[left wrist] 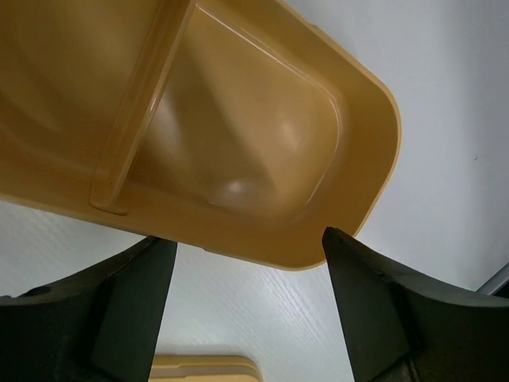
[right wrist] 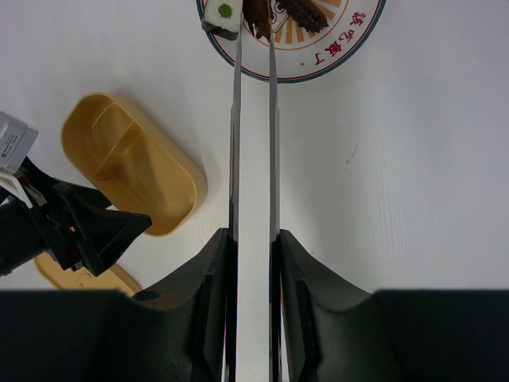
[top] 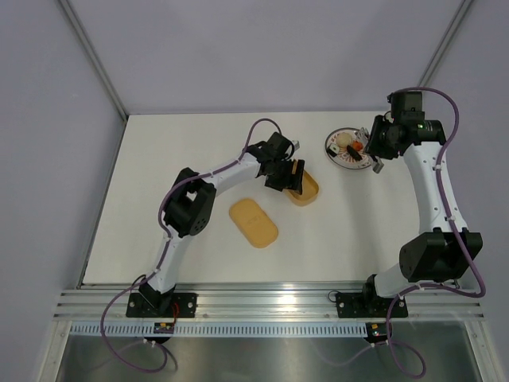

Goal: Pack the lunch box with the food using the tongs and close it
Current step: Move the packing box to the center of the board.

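Observation:
The mustard lunch box (top: 305, 189) (right wrist: 131, 171) lies open on the table, and both compartments (left wrist: 238, 119) look bare. Its flat lid (top: 254, 223) (left wrist: 203, 368) lies apart, nearer the arms. My left gripper (top: 288, 175) (left wrist: 248, 236) is open at the box's end, and its fingers (left wrist: 135, 302) hold nothing. My right gripper (top: 372, 151) (right wrist: 254, 235) is shut on the silver tongs (right wrist: 236, 143). The tongs' tips reach a dark brown piece (right wrist: 256, 20) of the food (top: 350, 146) on the plate. A white piece with a green spot (right wrist: 221, 14) lies just to their left.
The small round patterned plate (top: 332, 147) (right wrist: 334, 56) stands at the back right, holding the pieces. The left arm's black gripper (right wrist: 71, 231) shows beside the box in the right wrist view. Grey walls close off the back and sides of the white table (top: 175, 143).

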Robot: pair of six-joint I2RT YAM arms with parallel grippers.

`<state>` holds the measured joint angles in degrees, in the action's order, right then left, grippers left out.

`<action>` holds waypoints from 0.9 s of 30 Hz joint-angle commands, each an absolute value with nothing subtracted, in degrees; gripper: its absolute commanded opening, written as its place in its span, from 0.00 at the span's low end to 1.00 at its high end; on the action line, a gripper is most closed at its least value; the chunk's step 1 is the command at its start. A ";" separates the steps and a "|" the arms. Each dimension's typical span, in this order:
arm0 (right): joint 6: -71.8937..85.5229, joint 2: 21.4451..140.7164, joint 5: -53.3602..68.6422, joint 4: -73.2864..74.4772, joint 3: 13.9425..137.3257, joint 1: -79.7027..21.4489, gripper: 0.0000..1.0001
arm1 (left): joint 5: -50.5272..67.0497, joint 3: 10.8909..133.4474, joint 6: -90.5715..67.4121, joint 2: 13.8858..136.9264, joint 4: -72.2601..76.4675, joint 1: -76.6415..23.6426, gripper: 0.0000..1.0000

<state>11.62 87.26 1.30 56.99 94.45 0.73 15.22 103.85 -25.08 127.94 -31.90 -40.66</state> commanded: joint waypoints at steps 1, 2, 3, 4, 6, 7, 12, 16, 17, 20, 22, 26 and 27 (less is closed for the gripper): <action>11.60 84.38 0.62 57.74 95.36 0.35 0.00 | 19.33 109.06 -24.96 129.99 -29.10 -40.78 0.79; 11.60 84.29 0.62 57.92 95.27 0.35 0.00 | 19.51 109.77 -25.05 130.77 -29.00 -40.78 0.79; 11.43 84.03 0.62 58.18 95.10 0.35 0.00 | 19.60 110.38 -25.14 131.22 -28.74 -40.87 0.79; 11.43 83.85 0.70 58.27 94.92 0.35 0.00 | 20.03 112.04 -25.14 131.83 -28.83 -40.96 0.79; 11.60 83.50 0.70 58.53 94.48 0.26 0.00 | 20.74 113.81 -25.14 133.24 -29.09 -41.13 0.79; 11.60 83.41 0.79 58.54 94.40 0.35 0.00 | 20.83 114.69 -25.05 133.76 -29.09 -41.22 0.79; 11.95 82.88 1.23 58.97 93.60 0.35 0.00 | 21.36 119.61 -24.61 136.05 -29.44 -41.75 0.80; 12.30 82.88 1.58 59.06 93.25 0.26 0.00 | 21.71 121.64 -24.26 136.67 -29.79 -41.92 0.80; 12.39 82.79 1.76 58.98 93.08 0.35 0.00 | 21.62 121.64 -24.17 136.50 -29.88 -41.84 0.80; 12.57 82.71 2.46 58.54 92.81 0.35 0.00 | 21.36 121.38 -23.12 134.83 -31.11 -41.92 0.79; 12.57 82.79 2.37 58.45 92.64 0.35 0.00 | 20.66 119.89 -21.71 133.16 -32.17 -42.01 0.79; 12.92 83.05 2.11 58.18 92.64 0.26 0.00 | 17.67 115.32 -18.38 124.92 -34.27 -42.10 0.80; 13.09 82.97 2.11 58.01 92.64 0.35 0.00 | 15.49 114.36 -16.98 123.41 -35.76 -42.01 0.80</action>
